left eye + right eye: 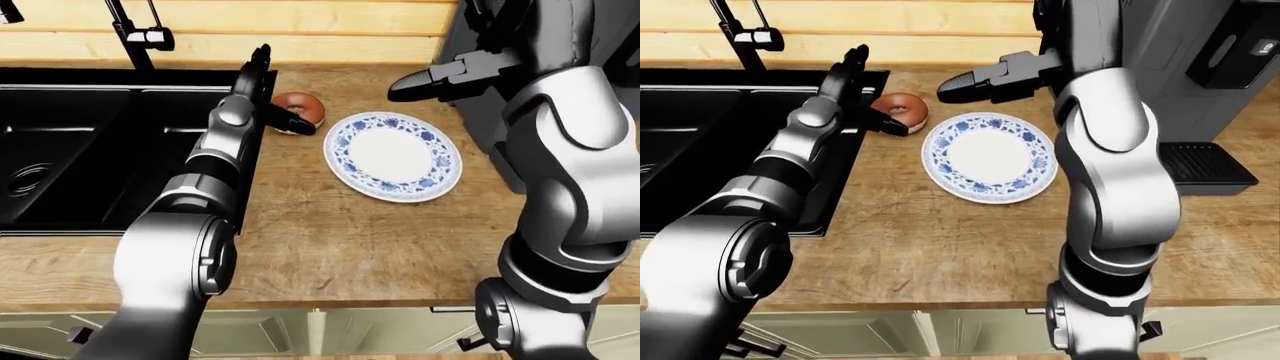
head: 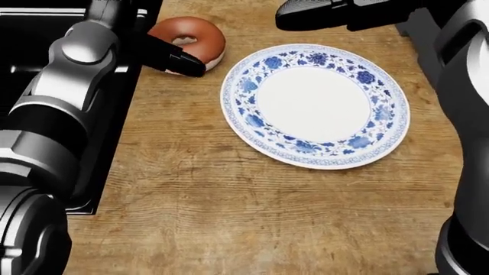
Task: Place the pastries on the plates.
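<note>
A brown glazed ring pastry [image 2: 195,35] lies on the wooden counter, up and left of an empty blue-and-white patterned plate [image 2: 315,104]. My left hand [image 1: 278,94] is open beside the pastry's left side, its long fingers pointing up over the sink edge. Its thumb [image 2: 183,63] reaches across the pastry's lower left edge. My right hand [image 1: 410,86] is open and empty, thumb stretched left, hovering above the counter just beyond the plate's upper rim.
A black double sink [image 1: 90,150] with a black faucet [image 1: 135,34] fills the left side. A grey coffee machine [image 1: 1200,75] with a dark drip tray [image 1: 1205,165] stands at the right. The counter's near edge [image 1: 330,304] runs along the bottom.
</note>
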{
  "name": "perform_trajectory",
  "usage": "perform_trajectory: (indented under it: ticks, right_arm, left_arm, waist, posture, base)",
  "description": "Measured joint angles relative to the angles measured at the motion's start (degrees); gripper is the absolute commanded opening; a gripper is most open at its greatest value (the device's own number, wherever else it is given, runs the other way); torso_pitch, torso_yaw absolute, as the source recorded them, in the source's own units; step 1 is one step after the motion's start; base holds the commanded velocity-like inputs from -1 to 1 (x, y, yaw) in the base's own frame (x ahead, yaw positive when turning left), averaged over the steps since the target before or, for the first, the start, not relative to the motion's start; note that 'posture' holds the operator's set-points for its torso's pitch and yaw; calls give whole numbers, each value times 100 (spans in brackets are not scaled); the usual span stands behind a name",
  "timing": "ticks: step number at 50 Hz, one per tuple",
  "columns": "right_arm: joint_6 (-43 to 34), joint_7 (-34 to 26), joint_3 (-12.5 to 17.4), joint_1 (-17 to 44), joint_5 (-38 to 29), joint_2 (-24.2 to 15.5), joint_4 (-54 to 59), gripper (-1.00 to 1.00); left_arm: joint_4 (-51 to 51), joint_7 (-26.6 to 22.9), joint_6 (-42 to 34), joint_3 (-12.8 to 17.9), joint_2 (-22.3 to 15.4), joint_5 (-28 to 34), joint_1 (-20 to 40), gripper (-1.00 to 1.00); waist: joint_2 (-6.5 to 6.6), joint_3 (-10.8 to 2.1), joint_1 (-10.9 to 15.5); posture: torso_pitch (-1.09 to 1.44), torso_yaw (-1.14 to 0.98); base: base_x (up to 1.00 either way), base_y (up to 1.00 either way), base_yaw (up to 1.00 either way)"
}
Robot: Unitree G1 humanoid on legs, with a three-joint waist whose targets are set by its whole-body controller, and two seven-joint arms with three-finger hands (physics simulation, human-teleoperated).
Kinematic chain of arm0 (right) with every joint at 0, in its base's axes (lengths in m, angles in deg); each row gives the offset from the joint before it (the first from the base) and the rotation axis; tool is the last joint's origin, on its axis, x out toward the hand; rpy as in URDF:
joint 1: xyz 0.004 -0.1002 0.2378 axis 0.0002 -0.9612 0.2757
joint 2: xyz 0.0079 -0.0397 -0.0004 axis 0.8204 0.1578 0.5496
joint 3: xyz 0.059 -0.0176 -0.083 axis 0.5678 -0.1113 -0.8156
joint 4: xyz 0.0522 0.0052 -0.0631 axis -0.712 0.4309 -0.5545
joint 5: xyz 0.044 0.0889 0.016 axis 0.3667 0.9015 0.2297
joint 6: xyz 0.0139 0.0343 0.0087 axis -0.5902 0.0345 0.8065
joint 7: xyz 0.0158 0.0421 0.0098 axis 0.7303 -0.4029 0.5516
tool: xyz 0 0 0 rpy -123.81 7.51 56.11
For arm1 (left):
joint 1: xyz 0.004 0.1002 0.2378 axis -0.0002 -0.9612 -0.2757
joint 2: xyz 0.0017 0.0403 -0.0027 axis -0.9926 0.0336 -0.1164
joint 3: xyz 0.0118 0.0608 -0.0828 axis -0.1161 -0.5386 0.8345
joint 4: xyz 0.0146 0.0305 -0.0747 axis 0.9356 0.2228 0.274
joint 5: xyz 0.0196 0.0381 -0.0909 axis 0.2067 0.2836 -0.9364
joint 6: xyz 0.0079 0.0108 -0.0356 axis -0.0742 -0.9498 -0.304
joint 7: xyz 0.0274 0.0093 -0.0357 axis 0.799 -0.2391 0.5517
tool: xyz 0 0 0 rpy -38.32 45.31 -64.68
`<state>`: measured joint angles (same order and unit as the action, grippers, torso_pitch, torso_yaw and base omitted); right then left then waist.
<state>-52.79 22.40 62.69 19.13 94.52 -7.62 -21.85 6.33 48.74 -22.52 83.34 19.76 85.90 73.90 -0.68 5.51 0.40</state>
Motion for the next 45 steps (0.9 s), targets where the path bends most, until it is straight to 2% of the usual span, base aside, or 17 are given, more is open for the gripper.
perform_trajectory:
  ticks: [16, 33, 45]
  right_arm:
    - [-101, -3, 23, -72, 18, -32, -164, 100]
    - [-79, -3, 57, -91, 29, -46, -142, 100]
    - [-130, 17, 61, -101, 51, -56, -191, 100]
  left_arm:
    - [13, 16, 70, 6, 24, 131, -52, 100]
    - [26, 416, 83, 103, -17, 181, 49, 100]
    - [38, 654, 22, 82, -16, 264, 28, 100]
  waist:
    - [-7, 134, 10]
    - [-8, 315, 2]
    - [-8, 357, 4]
  posture:
    - [16, 0]
    - [22, 0]
    - [22, 0]
  base:
    - [0, 0, 0]
    - [0, 0, 0]
    - [0, 0, 0]
